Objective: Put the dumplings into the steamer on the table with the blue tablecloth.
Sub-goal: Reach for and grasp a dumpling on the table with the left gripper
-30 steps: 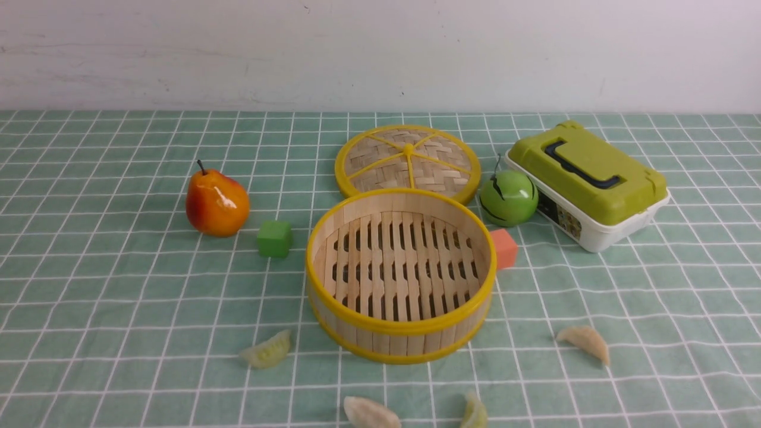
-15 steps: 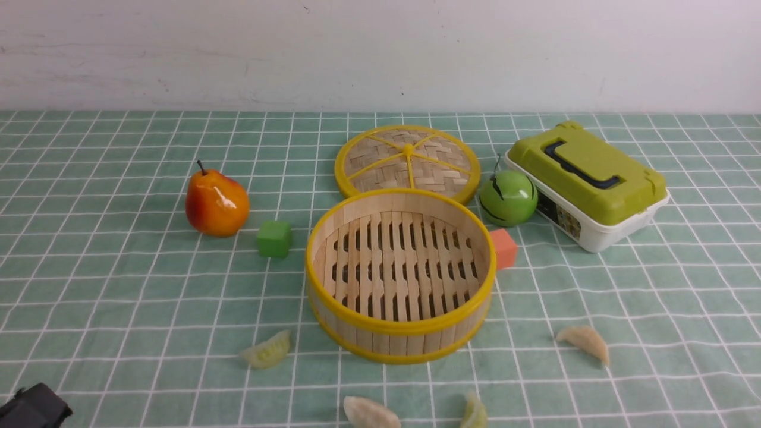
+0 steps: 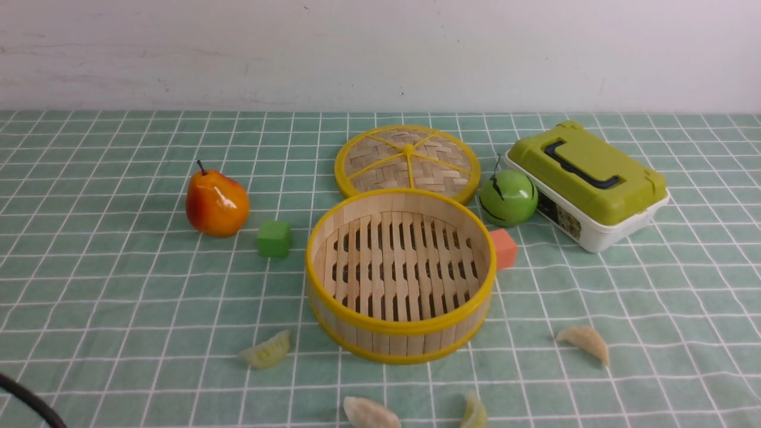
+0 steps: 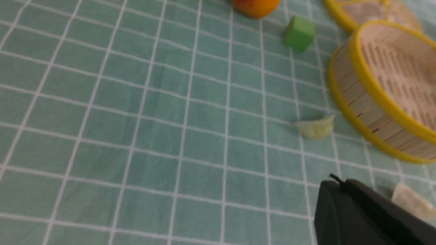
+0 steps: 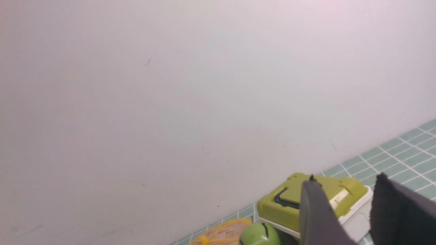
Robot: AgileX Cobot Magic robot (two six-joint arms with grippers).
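Observation:
The steamer (image 3: 401, 276) stands empty near the middle of the table with the blue tablecloth (image 3: 119, 297). Several dumplings lie on the cloth in front of it: one at the front left (image 3: 266, 351), two at the near edge (image 3: 370, 413) (image 3: 474, 412), one at the front right (image 3: 584, 342). In the left wrist view my left gripper (image 4: 337, 183) is shut with nothing in it, above the cloth, short of a greenish dumpling (image 4: 316, 127) beside the steamer (image 4: 361, 102); a cream dumpling (image 4: 412, 204) lies just past its fingers. My right gripper (image 5: 347, 180) is open and empty, raised and facing the wall.
A woven lid (image 3: 408, 161) lies behind the steamer. A pear (image 3: 217, 203) and a green cube (image 3: 274, 239) sit to its left, an orange cube (image 3: 504, 248), a green apple (image 3: 509, 198) and a green-lidded box (image 3: 585, 181) to its right. A black cable (image 3: 30, 404) crosses the front-left corner.
A black part of my left arm showed at the front view's bottom left corner half a second ago; now only a cable arc shows there. The objects have not moved.

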